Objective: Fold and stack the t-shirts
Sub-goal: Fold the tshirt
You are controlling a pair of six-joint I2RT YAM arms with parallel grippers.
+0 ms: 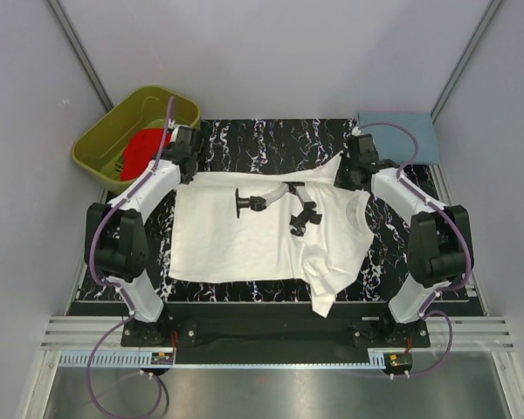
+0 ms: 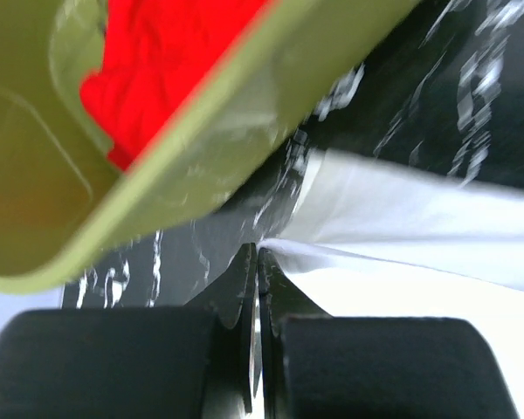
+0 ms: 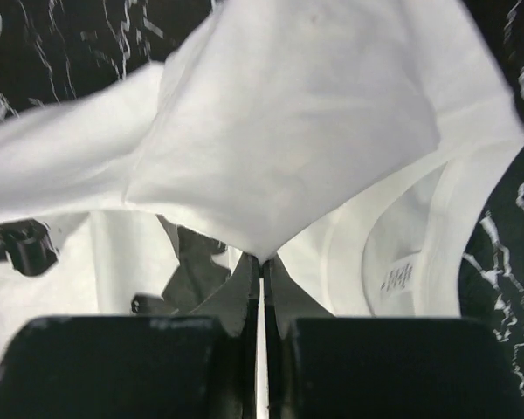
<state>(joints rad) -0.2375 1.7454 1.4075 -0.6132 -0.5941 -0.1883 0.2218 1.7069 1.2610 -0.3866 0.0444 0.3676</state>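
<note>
Left claw (image 2: 258, 258) and right claw (image 3: 262, 267) each clamp a far corner of the soft, creased white t-shirt (image 1: 244, 240) on the black marbled tabletop (image 1: 271, 135).

Black marbled table (image 1: 244, 140) (white t-shirt (image 1: 236, 249) atop)

olive tub (image 2: 244, 113) stands just beside left tool (image 2: 256, 257), blocking passage far-left.

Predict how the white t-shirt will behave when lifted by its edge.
Likely floppy: the white t-shirt drapes in folds from the right gripper. Probably light for its size, since a small pinch holds that part up.
</note>
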